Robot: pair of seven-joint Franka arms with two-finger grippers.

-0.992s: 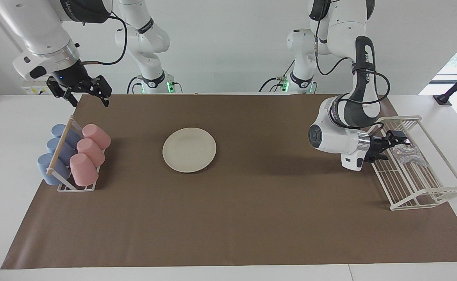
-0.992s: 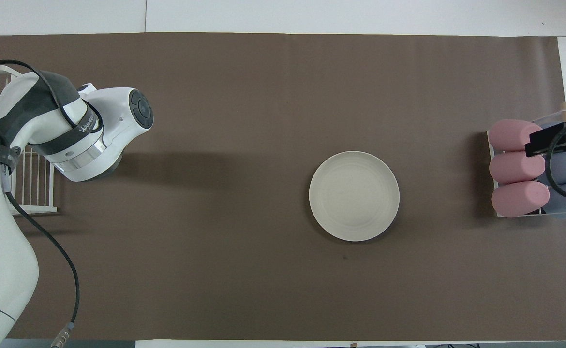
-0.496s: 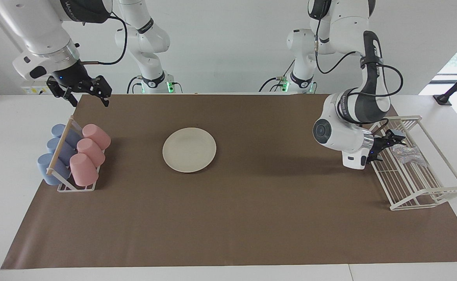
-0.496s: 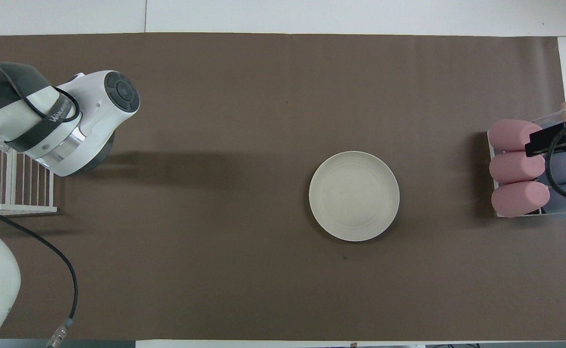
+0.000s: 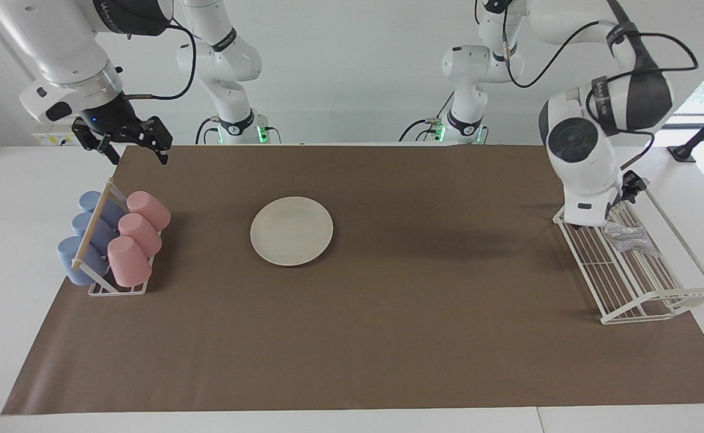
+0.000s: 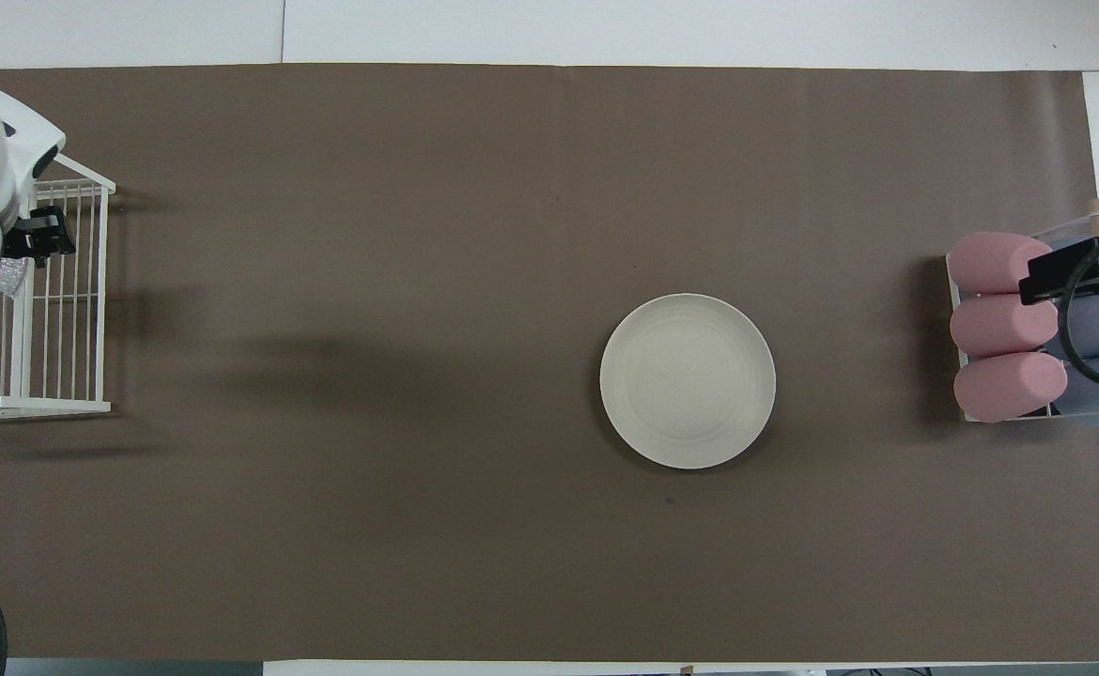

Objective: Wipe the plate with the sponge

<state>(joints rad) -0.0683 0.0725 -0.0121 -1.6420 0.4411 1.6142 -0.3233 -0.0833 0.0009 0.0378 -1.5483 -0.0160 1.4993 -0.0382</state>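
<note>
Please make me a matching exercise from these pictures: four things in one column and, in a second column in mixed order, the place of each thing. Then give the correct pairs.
Things:
1. plate
2. sponge
3. pink cups
4. right gripper

Places:
A. lying in the white wire rack at the left arm's end of the table
B. in the air above the cup holder's end of the table
C. flat on the brown mat, near the middle of the table
D. lying on their sides in the cup holder beside the blue cups

Pairs: 1-C, 2-A, 3-D, 4-B

Cup rack [image 5: 114, 246] — wire rack [image 5: 635, 270]
</note>
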